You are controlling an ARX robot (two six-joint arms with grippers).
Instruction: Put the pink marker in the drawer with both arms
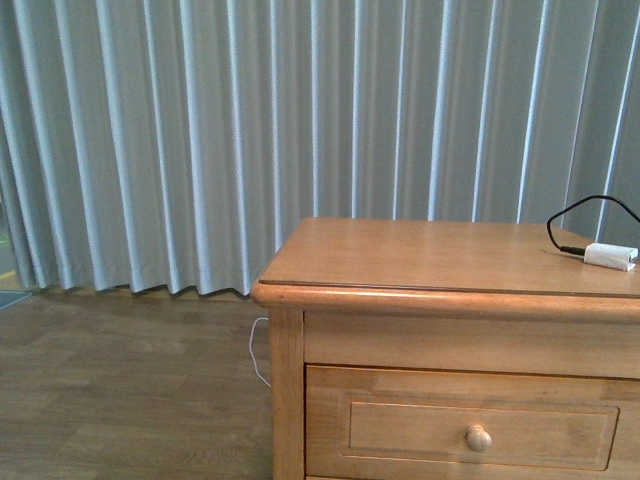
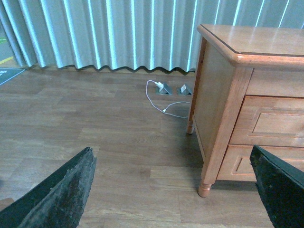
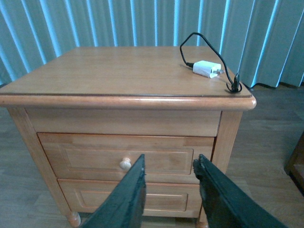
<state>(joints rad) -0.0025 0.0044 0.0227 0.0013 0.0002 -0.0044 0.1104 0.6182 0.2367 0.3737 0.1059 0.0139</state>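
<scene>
The pink marker is not in any view. The drawer [image 1: 480,432] is the upper one of a honey-brown wooden cabinet, shut, with one round knob [image 1: 479,437]. It also shows in the right wrist view [image 3: 128,154] and in part in the left wrist view [image 2: 275,122]. My right gripper [image 3: 168,166] is open and empty, in front of the cabinet at drawer height, its jaws standing right of the knob [image 3: 125,164]. My left gripper [image 2: 173,166] is wide open and empty, low over the floor left of the cabinet. Neither arm shows in the front view.
A white adapter [image 1: 611,256] with a black cable [image 1: 585,206] lies on the cabinet top [image 1: 420,255] near its right edge; it also shows in the right wrist view [image 3: 207,69]. A lower drawer [image 3: 133,197] sits below. A white cord [image 2: 166,102] lies on the wood floor before grey curtains [image 1: 250,130].
</scene>
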